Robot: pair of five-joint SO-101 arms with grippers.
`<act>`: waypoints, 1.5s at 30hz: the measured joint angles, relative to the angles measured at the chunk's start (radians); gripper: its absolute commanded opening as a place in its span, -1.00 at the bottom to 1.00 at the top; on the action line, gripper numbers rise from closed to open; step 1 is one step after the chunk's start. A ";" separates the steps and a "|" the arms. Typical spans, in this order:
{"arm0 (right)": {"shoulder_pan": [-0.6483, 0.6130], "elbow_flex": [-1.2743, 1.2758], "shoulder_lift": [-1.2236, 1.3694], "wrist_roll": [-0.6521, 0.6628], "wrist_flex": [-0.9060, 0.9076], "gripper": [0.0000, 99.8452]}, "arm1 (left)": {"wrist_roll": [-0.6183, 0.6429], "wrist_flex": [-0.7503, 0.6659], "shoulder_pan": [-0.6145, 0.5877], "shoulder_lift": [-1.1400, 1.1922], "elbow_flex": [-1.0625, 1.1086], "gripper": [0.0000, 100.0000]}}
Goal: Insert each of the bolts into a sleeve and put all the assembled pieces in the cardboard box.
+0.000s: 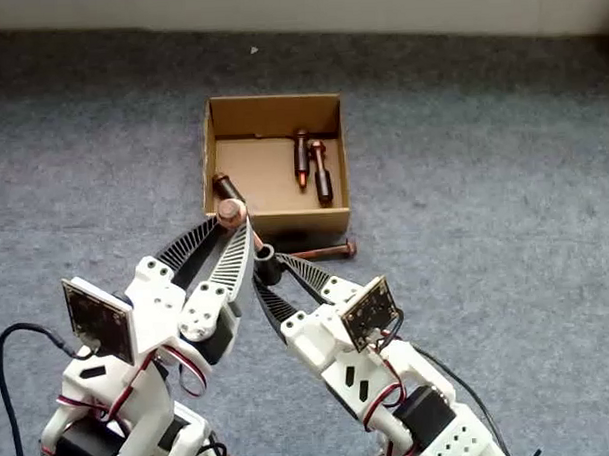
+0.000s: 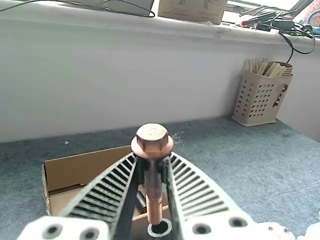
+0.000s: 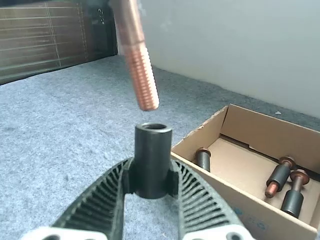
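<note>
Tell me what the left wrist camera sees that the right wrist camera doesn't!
Left wrist view's own: the bolt's hex head just above the left gripper's jaws, and a beige basket by the wall. Right wrist view's own: the right gripper clamping the black sleeve, the bolt's threaded tip above it, two assembled pieces side by side. Shared: the bolt, the sleeve's opening, the cardboard box.
</note>
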 measured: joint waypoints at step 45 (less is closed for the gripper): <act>-0.003 0.000 -0.006 0.003 0.000 -0.99 | -0.072 0.109 -0.180 0.002 0.100 -0.64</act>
